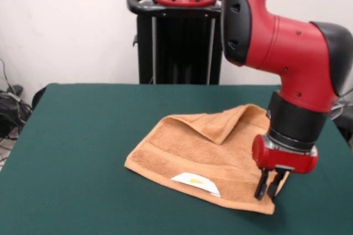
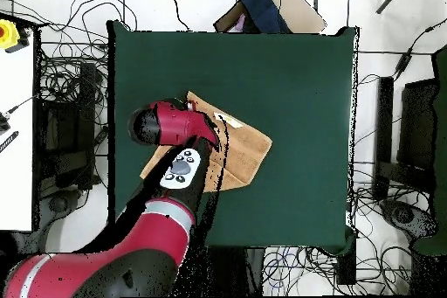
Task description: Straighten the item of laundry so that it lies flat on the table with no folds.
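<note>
The orange-tan towel [image 1: 193, 147] lies on the green table [image 1: 83, 135], right of the middle. Its far right corner is folded over onto the cloth, leaving a raised crease. A white tag [image 1: 196, 182] shows at its near edge. My gripper [image 1: 268, 193] points down at the towel's near right corner, with its fingers close together and their tips on the cloth edge. In the overhead view the arm covers part of the towel [image 2: 249, 146] and hides the gripper's fingertips.
The black pedestal [image 1: 179, 42] stands at the table's far side. Cables [image 1: 8, 108] lie off the left edge. In the overhead view, cardboard [image 2: 271, 6] sits beyond the table [image 2: 288, 76], and cables lie around it.
</note>
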Motion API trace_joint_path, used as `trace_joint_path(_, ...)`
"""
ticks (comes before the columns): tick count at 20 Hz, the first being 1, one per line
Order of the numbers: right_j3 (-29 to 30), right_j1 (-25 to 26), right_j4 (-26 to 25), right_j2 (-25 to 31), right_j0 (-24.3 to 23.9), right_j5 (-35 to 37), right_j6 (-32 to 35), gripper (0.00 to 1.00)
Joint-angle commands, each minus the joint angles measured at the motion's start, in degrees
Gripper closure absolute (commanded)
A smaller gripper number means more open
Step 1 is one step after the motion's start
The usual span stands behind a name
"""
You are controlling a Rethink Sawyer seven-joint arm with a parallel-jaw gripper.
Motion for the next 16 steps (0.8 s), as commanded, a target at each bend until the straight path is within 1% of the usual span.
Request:
trace_joint_path(1,4.0,-4.0,-2.5,2.5,-4.6,1.7,7.1,1.0)
trace_joint_path(3,3.4,-4.1,-3.7,3.5,-6.2,-1.5,6.3,1.0)
trace_joint_path(4,3.5,-3.8,-3.9,3.9,-6.8,-3.7,7.1,1.0)
trace_joint_path(6,2.0,-1.8,-3.8,5.5,-7.7,-5.5,8.2,1.0)
trace_joint_path(9,-0.3,0.4,-2.6,5.9,-7.3,-5.1,9.2,1.0)
trace_joint_path(14,-1.2,1.9,-1.0,4.8,-6.2,-4.0,10.9,1.0)
trace_joint_path(15,-0.9,1.8,-1.2,5.2,-6.4,-5.0,10.8,0.0)
trace_joint_path(16,-0.5,1.7,-1.0,5.1,-6.3,-5.1,11.3,0.0)
